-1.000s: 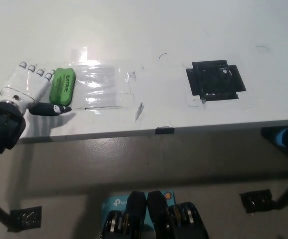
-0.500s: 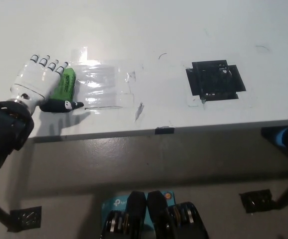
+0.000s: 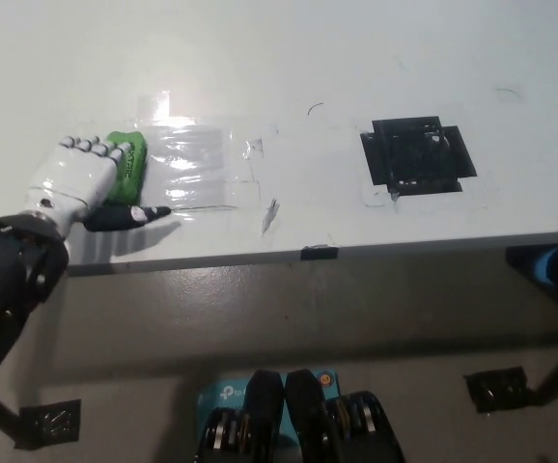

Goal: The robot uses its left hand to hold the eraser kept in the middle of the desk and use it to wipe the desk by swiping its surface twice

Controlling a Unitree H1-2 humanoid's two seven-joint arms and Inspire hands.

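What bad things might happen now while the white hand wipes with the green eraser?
The left hand covers only part of the green eraser, so it might slip out mid-swipe. The shiny clear tape lies right beside it; the eraser could catch its edge. The desk's front edge is near, so a dropped eraser might fall off.

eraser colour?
Bright green eraser under the white left hand, head view.

Matt white desk (image 3: 289, 58) w/ glossy clear tape patch (image 3: 207, 169); smooth plastic-looking green eraser (image 3: 127, 166).
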